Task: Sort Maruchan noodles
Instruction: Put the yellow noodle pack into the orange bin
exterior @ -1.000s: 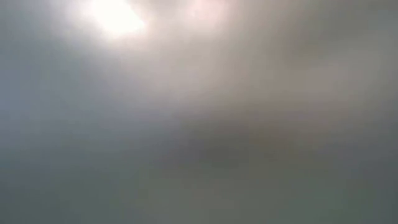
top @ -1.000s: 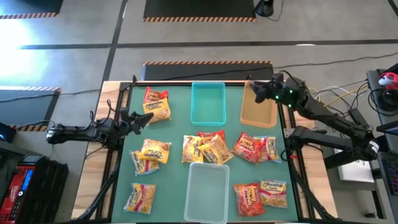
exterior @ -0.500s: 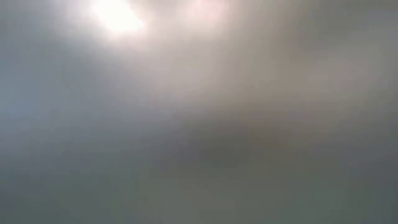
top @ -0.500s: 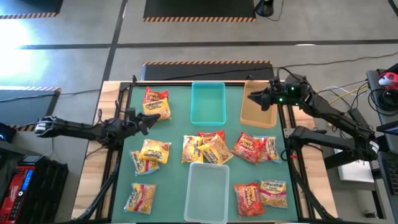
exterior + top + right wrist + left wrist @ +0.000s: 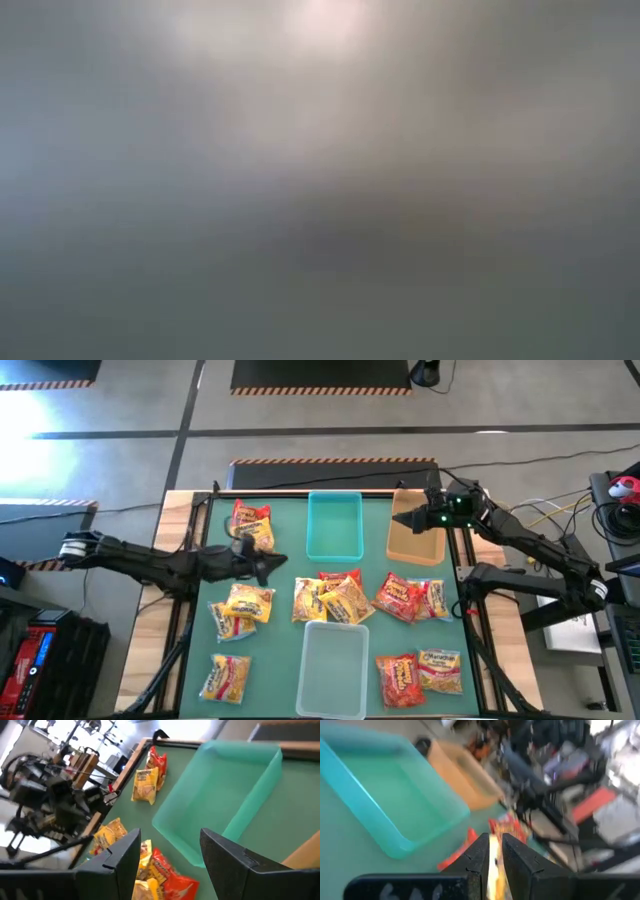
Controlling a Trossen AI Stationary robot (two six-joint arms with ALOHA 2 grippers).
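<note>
The crinkly red and yellow Maruchan noodle packets [image 5: 330, 600] lie scattered flat over the green tabletop [image 5: 285, 660], none of them yet inside the teal plastic bin [image 5: 334, 526], the tan bin [image 5: 412, 538] or the clear bin [image 5: 333, 670]; the left claw [image 5: 268, 563], its fingers pressed together and holding nothing, reaches in over the left half of the tabletop; a pair of red and yellow packets [image 5: 252, 523] lies just behind it toward the far edge, another yellow packet [image 5: 250, 601] just in front of it toward the near edge, and the central heap a little off to its right; the right claw [image 5: 403, 520] hangs spread and empty over the tan bin, well apart from any packet. By my judgement the left arm is the nearer one to a pick, and its claw must first spread; the packet in front lies with its long axis roughly across the tabletop. The low view shows nothing usable.
</note>
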